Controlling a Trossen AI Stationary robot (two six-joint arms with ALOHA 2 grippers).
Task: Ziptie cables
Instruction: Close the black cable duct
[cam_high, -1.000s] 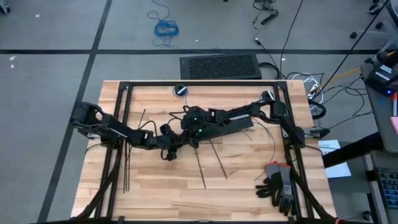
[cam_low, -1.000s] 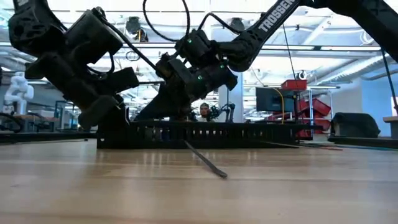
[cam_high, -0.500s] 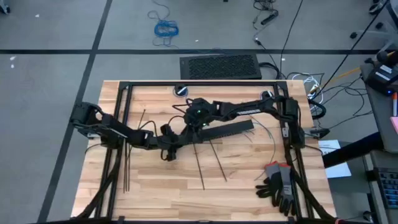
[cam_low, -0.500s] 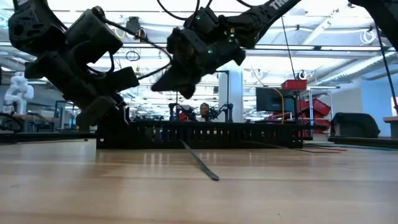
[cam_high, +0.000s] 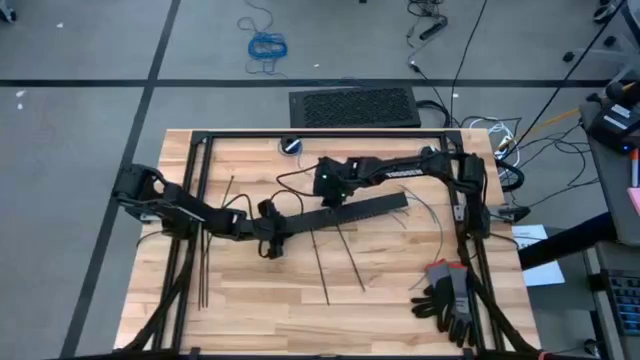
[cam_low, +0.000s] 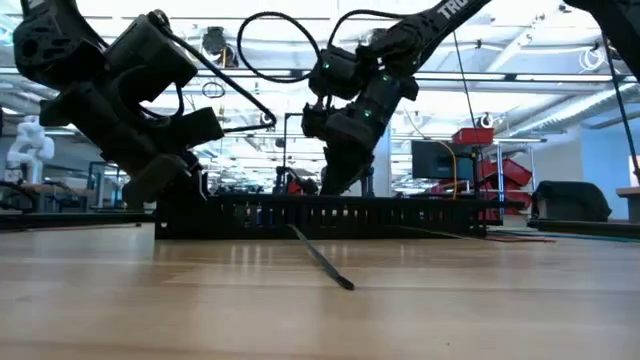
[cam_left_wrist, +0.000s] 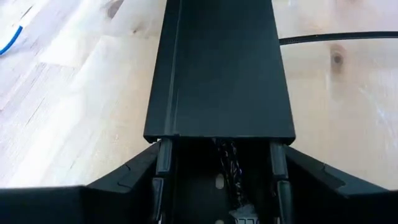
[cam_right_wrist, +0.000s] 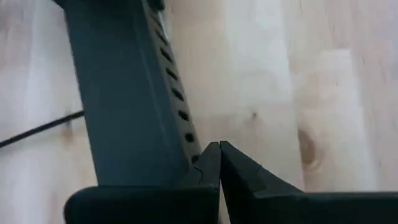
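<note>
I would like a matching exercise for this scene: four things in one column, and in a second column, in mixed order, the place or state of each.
Things:
1. left gripper
2. right gripper
3. gloves
4. slotted bar

Places or states:
a. lying on the table near its right front corner
b. fingers pressed together, holding nothing, above the bar
c. lying across the middle of the table, one end between fingers
d. fingers on both sides of the bar's end

Pairs: 1-d, 2-b, 3-a, 4-c
</note>
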